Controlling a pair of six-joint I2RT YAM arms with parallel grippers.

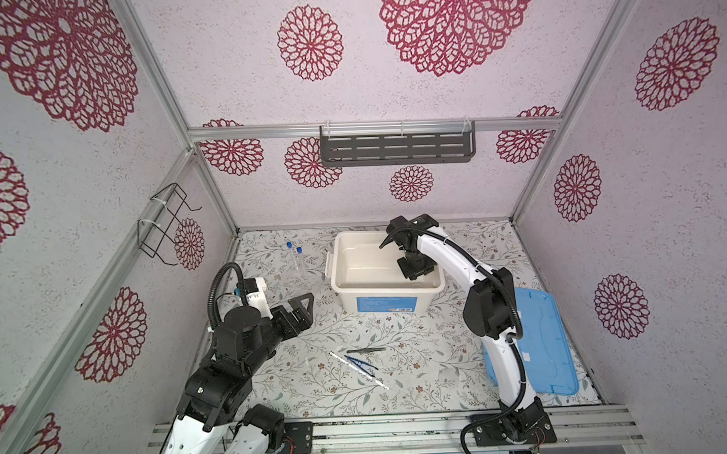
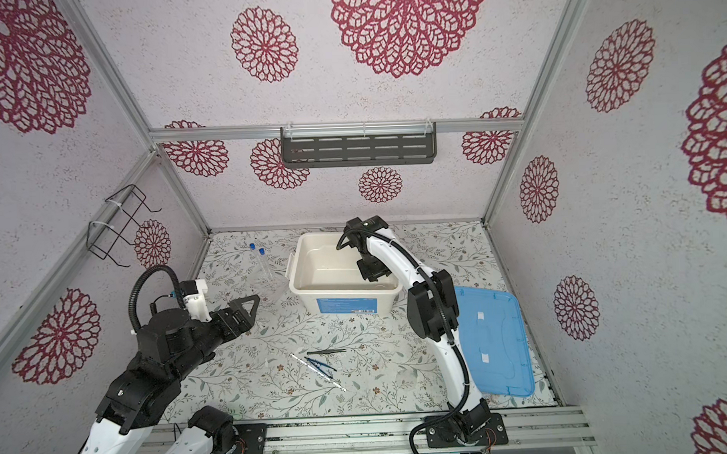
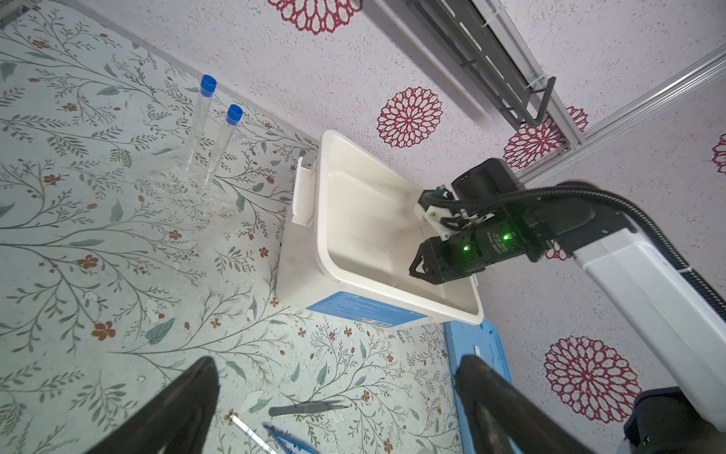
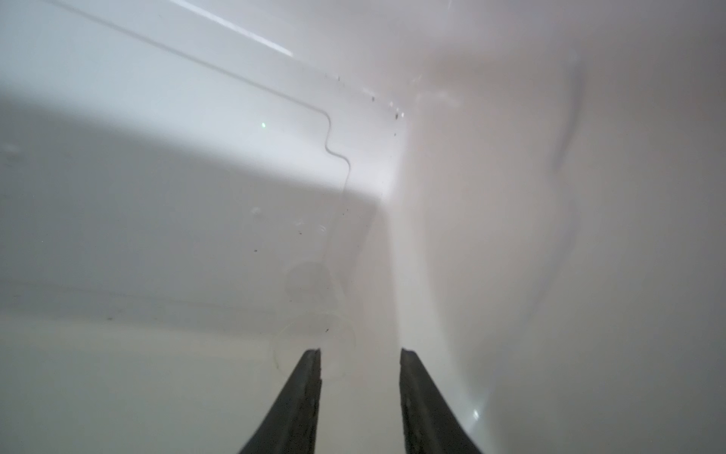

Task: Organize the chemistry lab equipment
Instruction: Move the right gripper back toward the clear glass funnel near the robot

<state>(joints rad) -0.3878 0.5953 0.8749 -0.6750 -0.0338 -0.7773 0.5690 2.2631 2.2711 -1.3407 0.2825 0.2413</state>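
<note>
**L gripper idle; R gripper in tub, vessel let go**

L gripper point(image 1: 305, 309), closest to cam, hangs over left side of mat point(image 1: 399, 335), jaws wide apart, nothing in them. Beyond it, back-left, two tubes point(image 1: 295, 257) stand in holder point(image 3: 188, 196), near tub's left wall, not touching. Front-centre, flat on mat: dark tweezers point(image 1: 366, 350), and just nearer cam blue tweezers point(image 1: 360, 362) lying across stick point(image 1: 377, 381).

Tub point(image 1: 355, 287) sits back-centre. R gripper point(image 4: 360, 353) reaches down inside by front-right corner. Jaws parted, nothing clamped. Vessel point(image 4: 314, 298) lies on tub floor at one fingertip, faint, hard to read. Lid point(image 1: 561, 333) lies flat at far right, partly under R arm point(image 1: 450, 250).

My read of the step: vessel drop-off into tub about done, rest not yet packed. Next prob calls for R gripper to lift straight up, clear of wall, w/o nudging vessel, then a move over to the lid at far right.

In the way:
- Stick & blue tweezers overlap, so one may drag the other; thin flat items need a low pinch.
- R arm covers tub's right side, so any L drop should aim at left half.
- Tubes are tall and holder see-through, so tip risk.
</note>
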